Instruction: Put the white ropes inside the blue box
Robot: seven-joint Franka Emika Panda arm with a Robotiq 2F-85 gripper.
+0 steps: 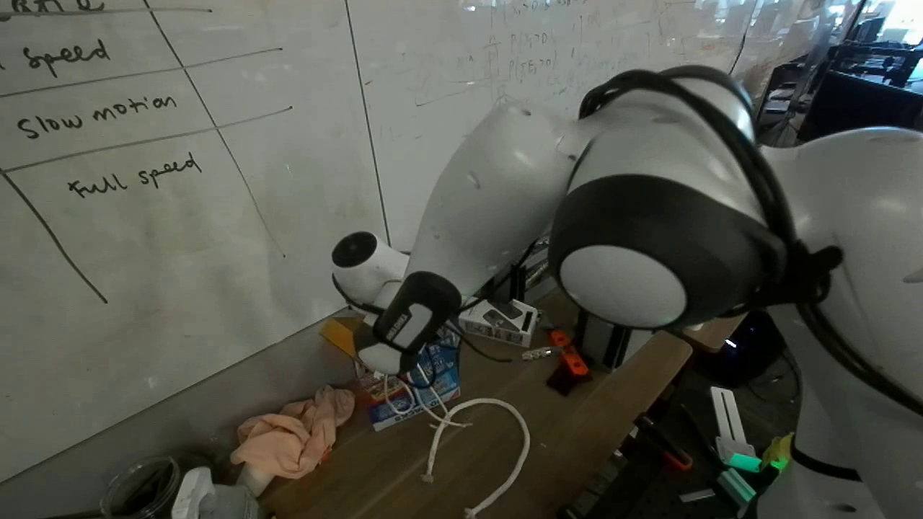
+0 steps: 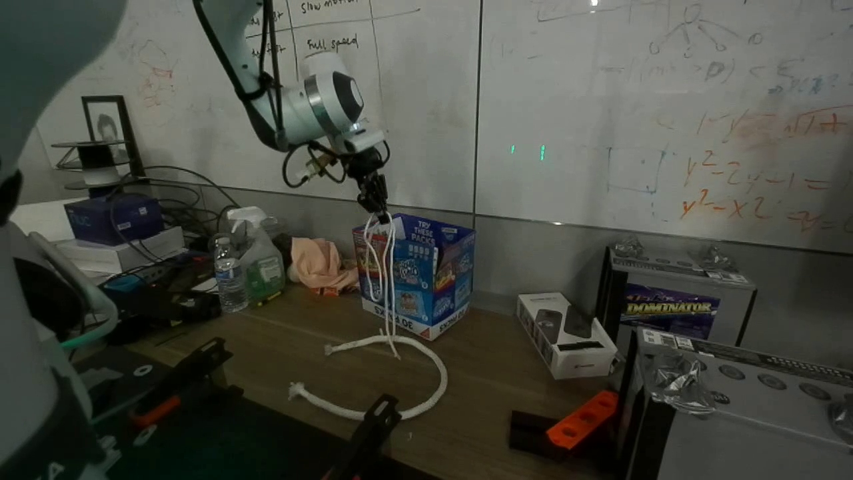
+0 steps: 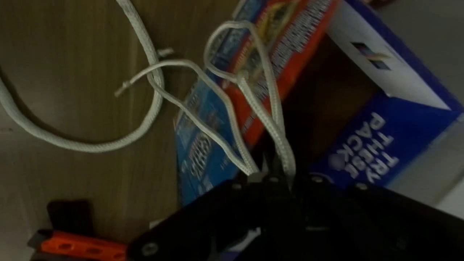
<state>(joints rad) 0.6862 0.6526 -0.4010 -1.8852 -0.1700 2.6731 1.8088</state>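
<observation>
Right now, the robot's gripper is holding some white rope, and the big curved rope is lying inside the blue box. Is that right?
Not quite: the big curved rope is lying on the table, outside the blue box, as both exterior views show. The gripper is indeed holding some white rope.

The ropes are white, the printed box mostly blue.

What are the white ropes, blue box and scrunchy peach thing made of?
The white ropes look like braided fibre, matte, maybe cotton or nylon: the weave shows. The blue box looks like printed cardboard, perhaps shiny, with thin, creased flaps. The peach thing seems soft, dull cloth, going by its loose folds.
</observation>
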